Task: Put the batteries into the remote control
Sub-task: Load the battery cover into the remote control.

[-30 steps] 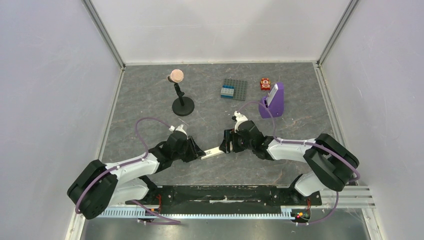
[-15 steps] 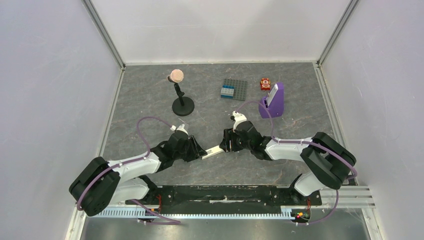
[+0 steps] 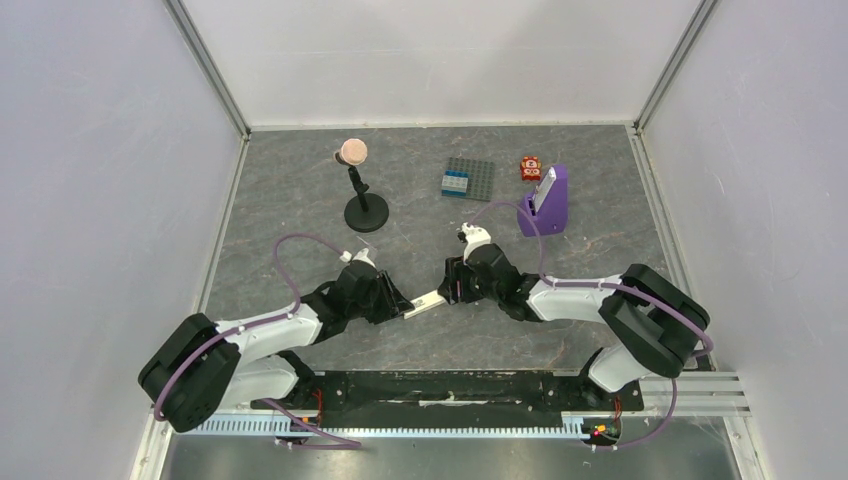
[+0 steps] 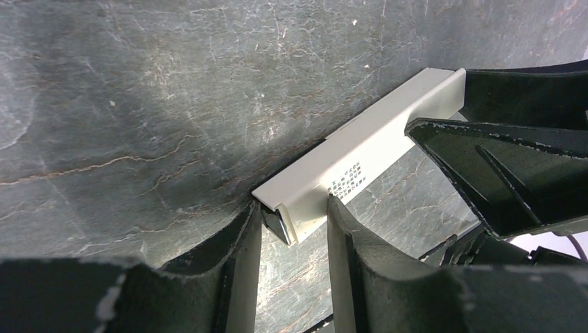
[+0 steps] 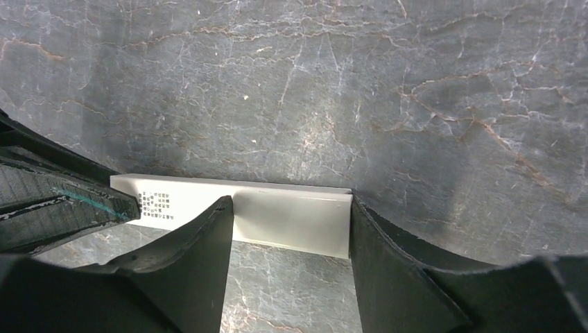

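The remote control (image 3: pixel 427 301) is a slim white bar held between my two grippers at the table's near middle. My left gripper (image 3: pixel 401 306) is shut across the width of its left end (image 4: pixel 360 163), a finger on each side (image 4: pixel 292 208). My right gripper (image 3: pixel 452 288) is set lengthwise over the other end (image 5: pixel 291 215). One of its fingers (image 5: pixel 374 243) presses the end face and the other (image 5: pixel 201 243) lies across the bar, so the jaws (image 5: pixel 289 208) clamp that stretch. The batteries are out of view. Small dark print shows on the remote's face.
A black stand with a pink ball top (image 3: pixel 362 205) is at the back left. A grey studded plate (image 3: pixel 468 178), a small red toy (image 3: pixel 530 167) and a purple wedge stand (image 3: pixel 546 205) are at the back right. White walls close in the table.
The right gripper's jaws have narrowed onto the remote's end and that arm has edged slightly left. The remote and the left gripper have barely moved.
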Tool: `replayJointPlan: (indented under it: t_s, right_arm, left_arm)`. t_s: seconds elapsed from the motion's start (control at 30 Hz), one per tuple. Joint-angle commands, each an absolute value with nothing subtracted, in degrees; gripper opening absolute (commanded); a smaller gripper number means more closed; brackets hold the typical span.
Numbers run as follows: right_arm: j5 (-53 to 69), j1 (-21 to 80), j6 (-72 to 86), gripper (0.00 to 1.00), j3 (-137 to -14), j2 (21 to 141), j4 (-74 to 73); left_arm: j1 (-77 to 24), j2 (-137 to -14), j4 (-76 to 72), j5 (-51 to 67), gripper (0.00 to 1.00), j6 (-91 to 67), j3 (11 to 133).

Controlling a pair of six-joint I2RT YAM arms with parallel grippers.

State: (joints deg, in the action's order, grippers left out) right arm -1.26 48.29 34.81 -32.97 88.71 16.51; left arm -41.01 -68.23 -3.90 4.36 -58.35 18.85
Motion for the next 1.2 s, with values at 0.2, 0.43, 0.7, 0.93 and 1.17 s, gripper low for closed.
replayJointPlan:
  t_s: [0.2,0.43,0.7,0.93,1.17]
  right_arm:
    - [4.49,57.07,29.91,0.6,-33.39,97.19,2.6]
    - [7.78,58.59,26.78,0.61,-34.37,98.73,1.08]
    - [6.95,59.15,25.2,0.69,-33.95,99.95,0.12]
    - [4.94,54.67,24.92,0.7,-31.4,99.68,0.34]
    - [3.46,49.5,21.8,0.7,-28.98,97.85,0.14]
  left_arm:
    - [-42.8,-73.38,0.76,2.8,0.02,-58.97,17.97]
    - [-42.8,-74.18,-1.34,2.73,0.02,-59.93,19.32]
    - [-42.79,-74.02,-1.38,2.5,0.02,-60.0,19.53]
    - [-42.8,-71.53,-0.27,2.02,0.02,-60.36,17.87]
    - [-42.8,-70.89,-0.27,1.75,0.02,-60.15,17.84]
